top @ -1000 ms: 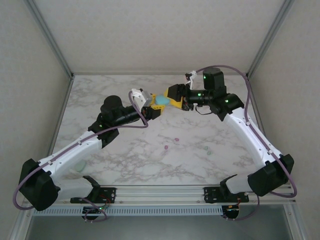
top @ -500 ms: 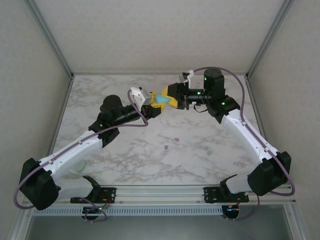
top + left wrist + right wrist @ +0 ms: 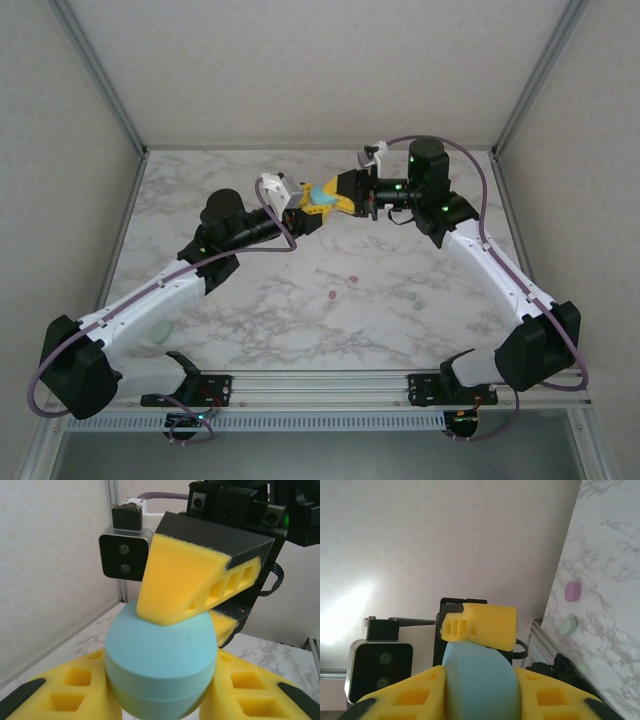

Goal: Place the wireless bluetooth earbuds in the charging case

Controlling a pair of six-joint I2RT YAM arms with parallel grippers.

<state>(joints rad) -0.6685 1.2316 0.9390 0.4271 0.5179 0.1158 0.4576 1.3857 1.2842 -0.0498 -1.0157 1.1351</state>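
Charging case (image 3: 320, 193), a teal rounded closed pod, is held in the air above the back of the marble table (image 3: 250, 310) between both arms. Left gripper (image 3: 160, 700) is clamped on its lower half. Right gripper (image 3: 479, 692) has its yellow pads against the case on both sides, so it looks gripped there too. Earbuds are loose on the table, well apart from the case: pink bud (image 3: 573, 591), pale green bud (image 3: 568, 626), more specks nearby in the top view. Step looks like handing the case from the left gripper to the right, none inserted yet. Next move likely needs the left to open and let go while the right keeps the case firm, without slipping on the smooth shell.
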